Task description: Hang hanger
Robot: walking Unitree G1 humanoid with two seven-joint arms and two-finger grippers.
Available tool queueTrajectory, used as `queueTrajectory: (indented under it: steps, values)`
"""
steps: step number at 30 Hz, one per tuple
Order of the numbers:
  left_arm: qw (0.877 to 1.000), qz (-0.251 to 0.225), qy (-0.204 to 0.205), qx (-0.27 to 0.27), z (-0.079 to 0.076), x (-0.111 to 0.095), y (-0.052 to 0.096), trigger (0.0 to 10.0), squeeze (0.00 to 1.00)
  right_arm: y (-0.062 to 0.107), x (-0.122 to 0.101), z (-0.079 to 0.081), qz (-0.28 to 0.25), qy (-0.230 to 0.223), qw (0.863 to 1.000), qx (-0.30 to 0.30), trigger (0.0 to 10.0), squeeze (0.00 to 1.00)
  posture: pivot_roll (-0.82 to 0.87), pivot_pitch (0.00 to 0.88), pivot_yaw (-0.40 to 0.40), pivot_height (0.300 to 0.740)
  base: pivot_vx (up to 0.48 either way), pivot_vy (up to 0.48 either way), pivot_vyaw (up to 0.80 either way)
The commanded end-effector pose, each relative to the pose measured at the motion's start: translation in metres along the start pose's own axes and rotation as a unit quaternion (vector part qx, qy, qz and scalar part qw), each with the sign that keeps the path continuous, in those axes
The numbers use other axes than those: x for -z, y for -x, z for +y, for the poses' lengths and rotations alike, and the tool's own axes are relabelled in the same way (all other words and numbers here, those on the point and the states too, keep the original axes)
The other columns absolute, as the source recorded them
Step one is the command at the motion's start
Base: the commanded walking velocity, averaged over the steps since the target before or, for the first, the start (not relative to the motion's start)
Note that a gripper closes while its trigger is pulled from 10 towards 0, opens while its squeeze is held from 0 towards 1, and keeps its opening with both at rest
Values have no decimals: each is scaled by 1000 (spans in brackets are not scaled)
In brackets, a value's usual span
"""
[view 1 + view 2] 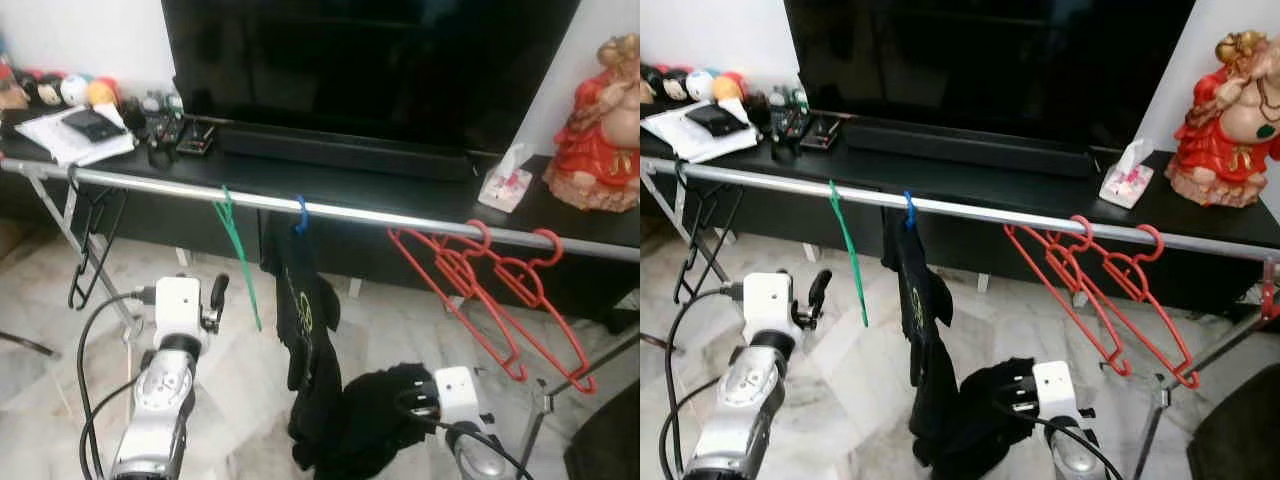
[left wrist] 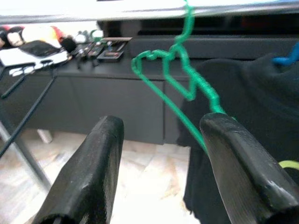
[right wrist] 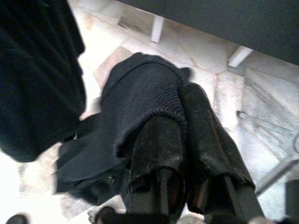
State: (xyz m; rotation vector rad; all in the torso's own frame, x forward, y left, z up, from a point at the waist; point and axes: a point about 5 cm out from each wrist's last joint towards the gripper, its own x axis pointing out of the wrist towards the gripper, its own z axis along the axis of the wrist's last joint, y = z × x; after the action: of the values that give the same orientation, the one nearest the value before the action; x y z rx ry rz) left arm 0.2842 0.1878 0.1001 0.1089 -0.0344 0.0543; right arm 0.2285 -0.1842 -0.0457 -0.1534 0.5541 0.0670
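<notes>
A silver rail (image 1: 400, 213) crosses the scene. On it hang a thin green hanger (image 1: 238, 250), a blue hanger (image 1: 300, 213) carrying a black garment (image 1: 310, 330), two red hangers (image 1: 480, 290) and, at the far left, a black hanger (image 1: 90, 250). My left gripper (image 1: 216, 298) is open just left of and below the green hanger (image 2: 180, 79), whose wire runs close past one fingertip (image 2: 219, 135). Low on the right, my right gripper (image 3: 180, 109) is shut on a bunch of black cloth (image 3: 135, 93) that is separate from the hanging garment.
Behind the rail stands a black TV console (image 1: 560, 215) with a large TV (image 1: 370, 60), a red statue (image 1: 600, 130), a tissue pack (image 1: 505, 180), remotes and papers (image 1: 75, 135). The rack's legs (image 1: 100, 280) stand on the marble floor (image 1: 400, 320).
</notes>
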Motion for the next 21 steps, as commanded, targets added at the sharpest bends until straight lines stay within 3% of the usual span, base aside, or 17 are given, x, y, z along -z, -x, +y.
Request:
queueTrajectory:
  steps: [1, 12, 21]
  values:
    - [1000, 6, 8, -2, 4, 0, -1, 10000, 0, -2, -5, 4, -13, -5, 1000, -4, 10000, 0, -83, 0, -39, 740, 0, 0, 0]
    - [999, 0, -6, 39, -5, -3, -4, 10000, 0, -1, -1, 1, -2, -17, 1000, 6, 10000, 0, -83, 0, -39, 740, 0, 0, 0]
    - [999, -3, -1, 39, -5, -5, -3, 10000, 0, 8, 24, -3, 62, -36, 997, 31, 10000, 0, -83, 0, -37, 740, 0, 0, 0]
